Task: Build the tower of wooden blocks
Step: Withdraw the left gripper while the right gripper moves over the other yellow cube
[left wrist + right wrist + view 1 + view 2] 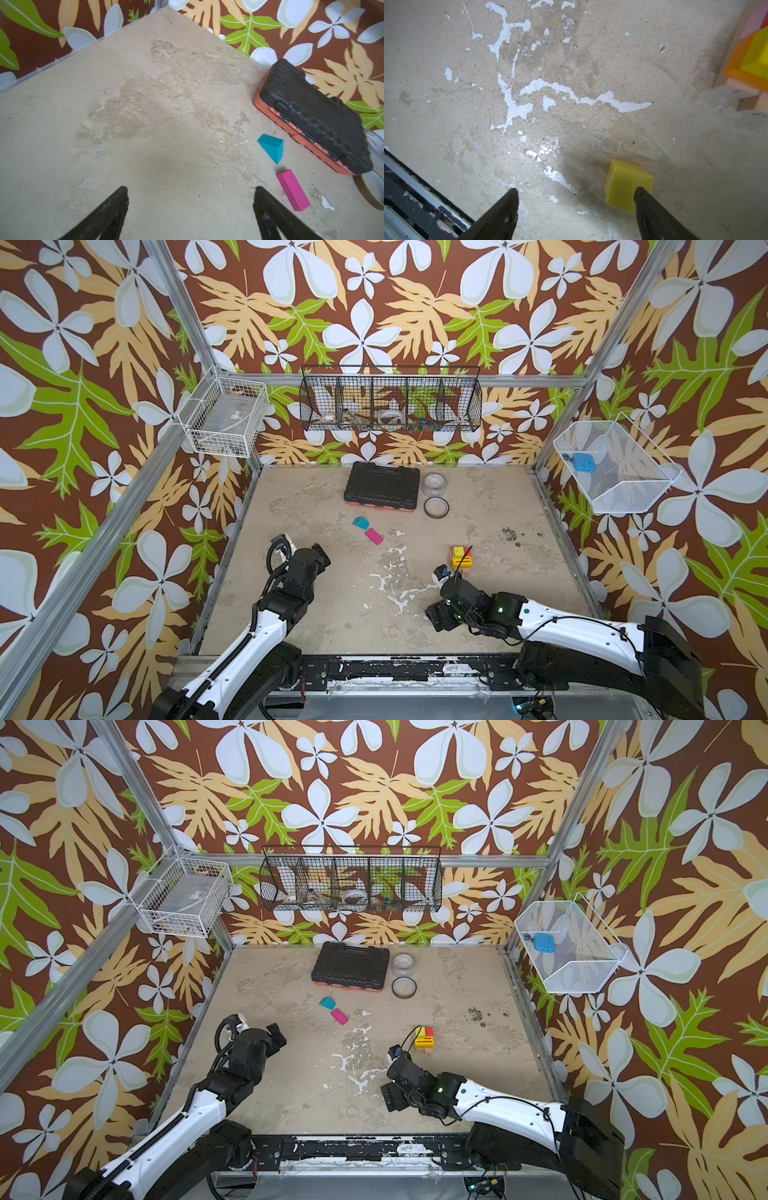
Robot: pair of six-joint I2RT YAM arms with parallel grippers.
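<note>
Floral wallpaper [365,302] rings a worn, flaking beige counter [324,605]. The tower [461,558] stands right of centre, teal wedge [360,523] and magenta block [374,536] farther left. Left end effector [190,192] and right end effector [576,193] both gape, empty.

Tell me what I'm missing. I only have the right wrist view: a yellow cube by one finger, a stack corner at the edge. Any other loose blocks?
Observer: Yes, a teal wooden wedge lies loose in front of the black plastic tool case.
Operator: Anything else?
Observer: A magenta rectangular block lies flat beside the wedge, not touching it.
Operator: Left gripper?
Observer: Left gripper is open and holds nothing.
</note>
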